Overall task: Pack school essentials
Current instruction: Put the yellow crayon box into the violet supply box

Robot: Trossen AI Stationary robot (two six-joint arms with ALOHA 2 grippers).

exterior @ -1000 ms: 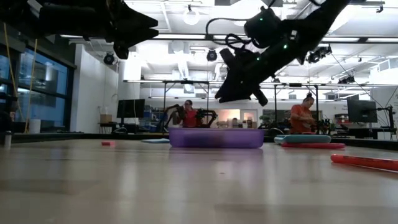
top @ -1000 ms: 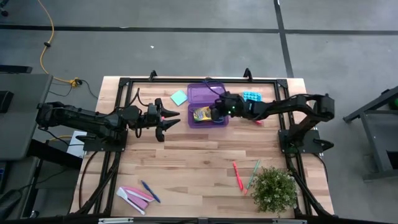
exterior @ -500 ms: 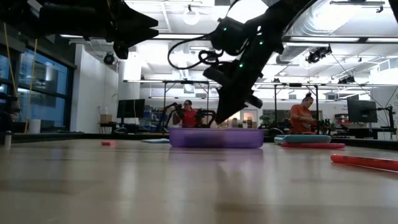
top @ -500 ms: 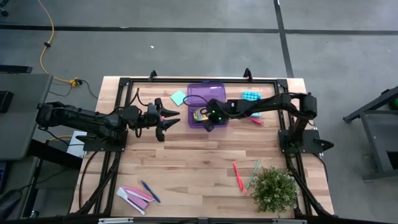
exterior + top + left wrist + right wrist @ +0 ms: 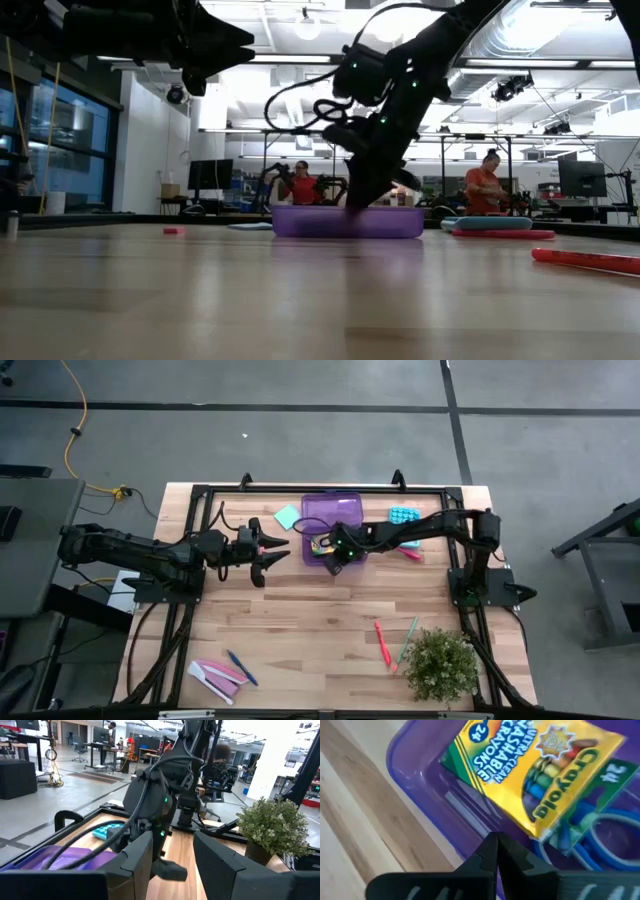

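Crayon box (image 5: 535,767) lying tilted inside purple bin (image 5: 420,775), just beyond right pincer (image 5: 496,851), fingers pressed together, empty. Best lifted straight up, clear of bin wall. Farther off: left pincer (image 5: 268,556) spread, hovering beside bin.
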